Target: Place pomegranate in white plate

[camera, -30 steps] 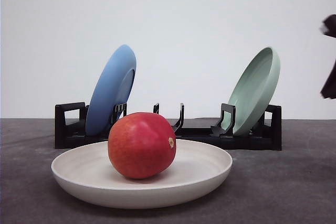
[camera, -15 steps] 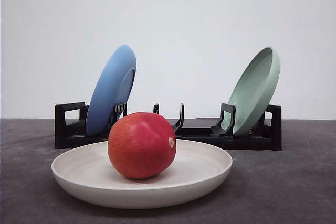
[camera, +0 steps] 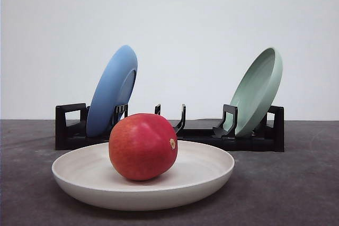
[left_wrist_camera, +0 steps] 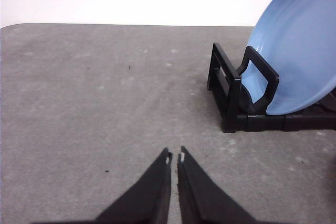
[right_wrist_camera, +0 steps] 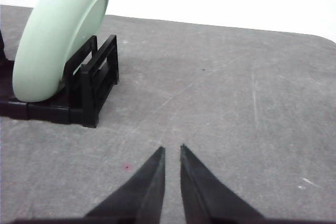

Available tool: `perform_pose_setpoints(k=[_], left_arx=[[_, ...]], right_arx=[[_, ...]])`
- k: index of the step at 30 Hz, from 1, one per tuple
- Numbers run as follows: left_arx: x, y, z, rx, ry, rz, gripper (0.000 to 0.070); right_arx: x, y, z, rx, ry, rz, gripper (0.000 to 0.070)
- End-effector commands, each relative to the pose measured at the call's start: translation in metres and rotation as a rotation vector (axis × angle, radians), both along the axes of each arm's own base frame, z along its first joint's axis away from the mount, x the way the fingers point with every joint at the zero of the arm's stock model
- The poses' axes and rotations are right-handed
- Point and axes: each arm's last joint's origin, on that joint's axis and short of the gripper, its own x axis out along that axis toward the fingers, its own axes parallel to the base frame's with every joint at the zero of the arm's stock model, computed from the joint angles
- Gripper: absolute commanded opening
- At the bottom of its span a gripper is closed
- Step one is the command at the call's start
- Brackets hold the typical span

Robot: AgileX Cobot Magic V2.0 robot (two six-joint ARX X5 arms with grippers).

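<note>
Table (camera: 296,194): a grey, lightly scuffed surface is filling the lower part of the front view and is running back to a plain white wall.
Dish rack (camera: 249,140): a black slotted rack is standing across the middle of the front view, behind the white plate, and is carrying two plates on edge.
White plate (camera: 212,175): is lying flat on the table at lower centre of the front view, in front of the rack and apart from it.
Blue plate (camera: 112,91): is leaning in the rack's left end, left of centre in the front view; in the left wrist view it is showing at upper right.
Pale green plate (camera: 258,91): is leaning in the rack's right end, right of centre in the front view; in the right wrist view it is showing at upper left.
Pomegranate (camera: 143,146): is resting inside the white plate, slightly left of the plate's middle, with its tan nub pointing to the right of the frame.
Left gripper (left_wrist_camera: 175,158): is hanging over bare table at lower centre of the left wrist view, fingertips almost touching, holding nothing.
Right gripper (right_wrist_camera: 171,149): is hanging over bare table at lower centre of the right wrist view, fingers drawn nearly together with a thin gap, holding nothing.
</note>
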Motion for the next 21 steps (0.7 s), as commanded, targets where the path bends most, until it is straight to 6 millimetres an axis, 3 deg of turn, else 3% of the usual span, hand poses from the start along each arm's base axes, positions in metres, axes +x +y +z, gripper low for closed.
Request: perform_pose_setpoints(k=[1,21], left_arx=[[0.0006,0.0,-0.0016,-0.002,-0.006,0.0,0.0],[0.0006,0.0,-0.0016,-0.002,-0.006,0.0,0.0]], right_arx=[[0.0003,-0.0001,-0.0024,0.003,0.007,-0.002,0.0048],[0.0006,-0.0001,-0.0006,0.003,-0.011,-0.001,0.0048]])
